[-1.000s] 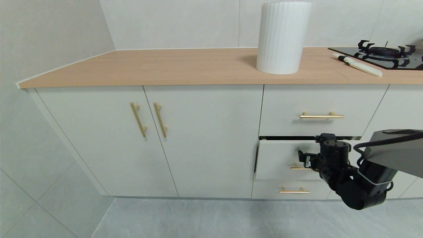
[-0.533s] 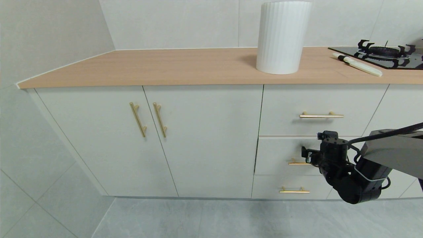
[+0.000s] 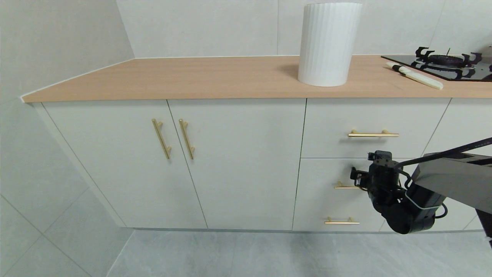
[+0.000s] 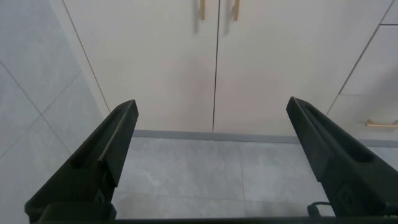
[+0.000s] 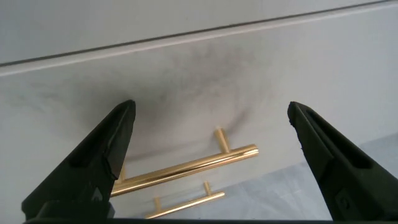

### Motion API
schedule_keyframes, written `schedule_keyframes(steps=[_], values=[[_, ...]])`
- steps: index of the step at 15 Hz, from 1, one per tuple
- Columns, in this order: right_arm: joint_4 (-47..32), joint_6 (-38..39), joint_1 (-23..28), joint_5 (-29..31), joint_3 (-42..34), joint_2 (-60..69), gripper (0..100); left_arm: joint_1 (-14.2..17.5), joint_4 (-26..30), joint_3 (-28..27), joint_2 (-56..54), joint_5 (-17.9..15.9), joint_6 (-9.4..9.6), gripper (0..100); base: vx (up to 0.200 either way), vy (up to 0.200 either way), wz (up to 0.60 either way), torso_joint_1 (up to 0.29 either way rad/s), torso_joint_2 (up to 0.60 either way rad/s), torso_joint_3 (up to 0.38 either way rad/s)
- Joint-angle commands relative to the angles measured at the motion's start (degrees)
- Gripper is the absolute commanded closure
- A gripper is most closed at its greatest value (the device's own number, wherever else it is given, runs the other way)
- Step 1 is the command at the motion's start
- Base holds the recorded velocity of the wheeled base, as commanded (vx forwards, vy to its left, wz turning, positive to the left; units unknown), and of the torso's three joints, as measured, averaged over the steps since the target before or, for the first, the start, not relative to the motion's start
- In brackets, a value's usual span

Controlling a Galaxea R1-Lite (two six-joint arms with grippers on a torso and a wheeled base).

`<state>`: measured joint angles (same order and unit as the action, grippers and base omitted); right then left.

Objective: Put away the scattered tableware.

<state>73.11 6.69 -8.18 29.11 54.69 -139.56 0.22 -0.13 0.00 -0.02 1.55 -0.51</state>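
**Right gripper** [image 3: 356, 179]: hanging low in front of the drawer stack, facing the middle drawer [image 3: 321, 173]. Its jaws are standing wide apart and gripping nothing. The brass handle [image 5: 186, 167] is lying across the gap ahead of them; whether either jaw is touching it cannot be told. With the jaws this wide, no pull is likely acting on the bar.

**Middle drawer:** sitting shut, flush with the fronts above and below, so its contents are hidden.

**Pale utensil** [image 3: 415, 75]: dark-banded and lying flat on the counter [image 3: 192, 79], just beside the hob [image 3: 447, 63], well apart from both grippers. It is probably tableware waiting to be stowed, and nothing is holding it.

**Left gripper** [image 4: 211, 109]: jaws open and empty, pointing at the foot of the cabinet doors [image 4: 217, 68] and the floor [image 4: 186, 174]. It is apparently being kept clear of the drawers.

**White ribbed container** [image 3: 328, 42]: standing upright on the counter above the drawer stack and taking no part in the work.
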Motion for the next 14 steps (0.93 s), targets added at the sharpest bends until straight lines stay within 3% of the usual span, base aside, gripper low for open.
schedule_keyframes(steps=[1, 5, 14], values=[[0.5, 0.1, 0.5, 0.3, 0.6, -0.5, 0, 0.0, 0.0, 0.0, 0.0, 0.0, -0.02, 0, 0.000, 0.000, 0.00, 0.000, 0.00, 0.000], [1.2, 0.3, 0.6, 0.4, 0.4, 0.3, 0, 0.0, 0.0, 0.0, 0.0, 0.0, -0.02, 0, 0.000, 0.000, 0.00, 0.000, 0.00, 0.000], [0.6, -2.6, -2.4, -4.2, -25.2, 31.9, 0, 0.0, 0.0, 0.0, 0.0, 0.0, -0.02, 0, 0.000, 0.000, 0.00, 0.000, 0.00, 0.000]])
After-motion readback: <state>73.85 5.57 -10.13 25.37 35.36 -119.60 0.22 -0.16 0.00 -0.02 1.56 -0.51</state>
